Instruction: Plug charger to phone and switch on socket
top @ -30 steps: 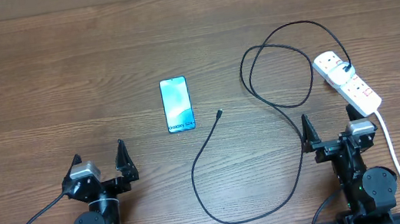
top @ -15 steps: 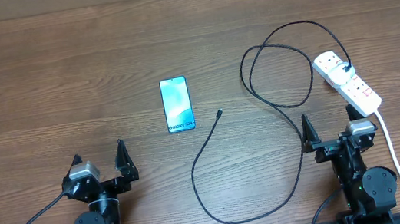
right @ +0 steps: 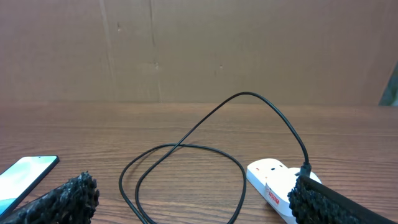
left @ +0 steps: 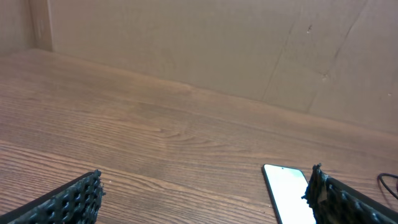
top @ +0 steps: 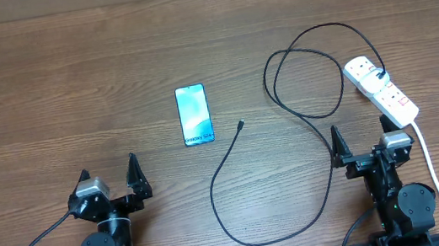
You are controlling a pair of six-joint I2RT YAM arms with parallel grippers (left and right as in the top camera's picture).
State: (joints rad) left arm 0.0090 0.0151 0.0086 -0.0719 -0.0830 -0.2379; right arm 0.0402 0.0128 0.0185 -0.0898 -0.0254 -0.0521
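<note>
The phone (top: 194, 114) lies flat, screen lit, left of the table's centre; it also shows in the left wrist view (left: 285, 196) and the right wrist view (right: 25, 172). The charger cable (top: 303, 112) runs from the socket (top: 380, 90) through a loop and a long curve to its free plug (top: 241, 125), which lies just right of the phone, apart from it. The socket also shows in the right wrist view (right: 273, 180). My left gripper (top: 109, 178) is open and empty near the front edge. My right gripper (top: 361, 140) is open and empty, in front of the socket.
The socket's thick white cord (top: 433, 167) runs down the right side past my right arm. A brown cardboard wall (left: 205, 43) stands along the table's far edge.
</note>
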